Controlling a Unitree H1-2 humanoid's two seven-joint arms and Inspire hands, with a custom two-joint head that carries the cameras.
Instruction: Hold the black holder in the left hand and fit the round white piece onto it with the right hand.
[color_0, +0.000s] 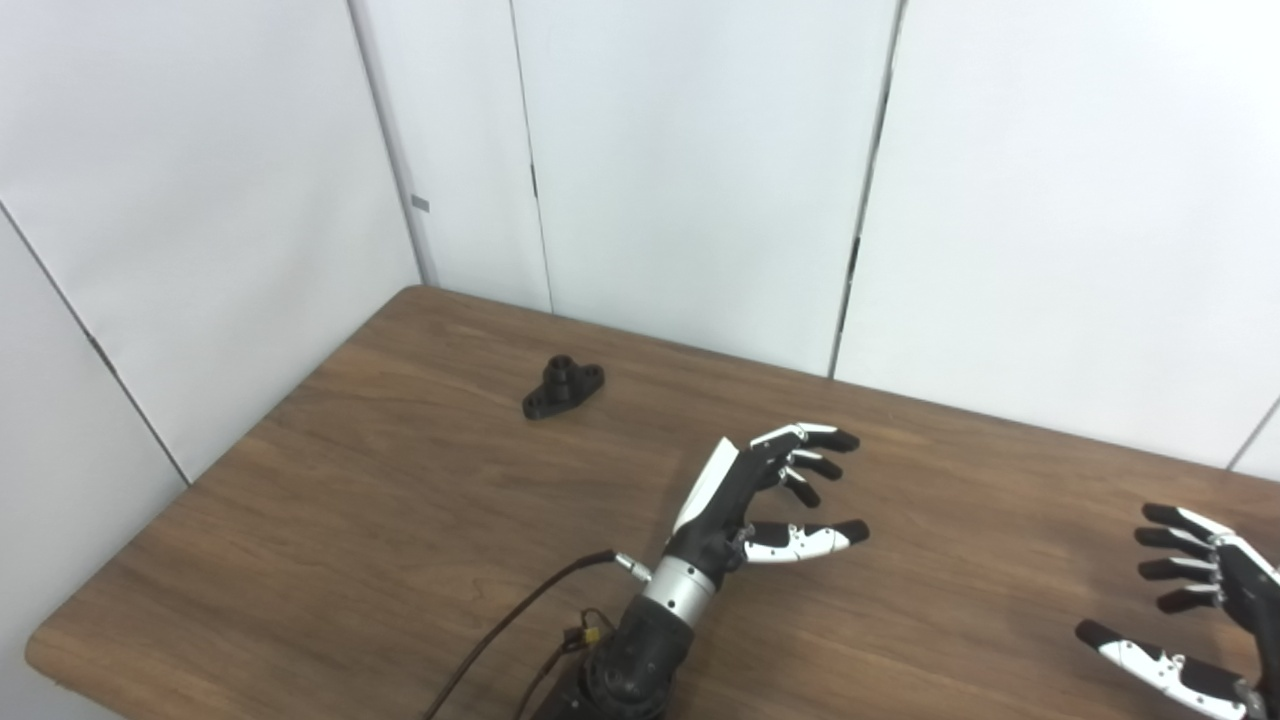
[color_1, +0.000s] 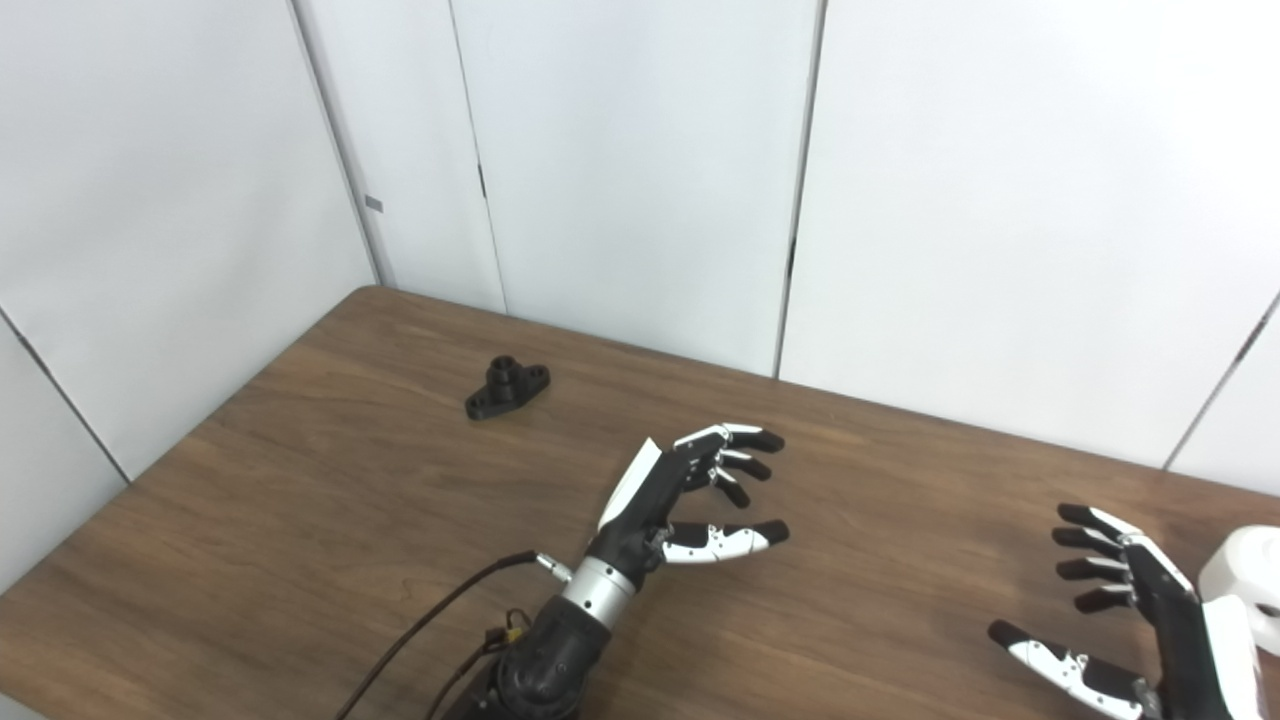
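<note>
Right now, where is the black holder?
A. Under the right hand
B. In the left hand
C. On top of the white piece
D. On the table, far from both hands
D: the holder lies alone on the table, beyond the open left hand; the right hand is also empty.

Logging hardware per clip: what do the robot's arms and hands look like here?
Both hands, left hand and right hand, are black with white panels and black fingertips. The left has a silver wrist ring, a black forearm and a dark cable plugged in near the wrist.
</note>
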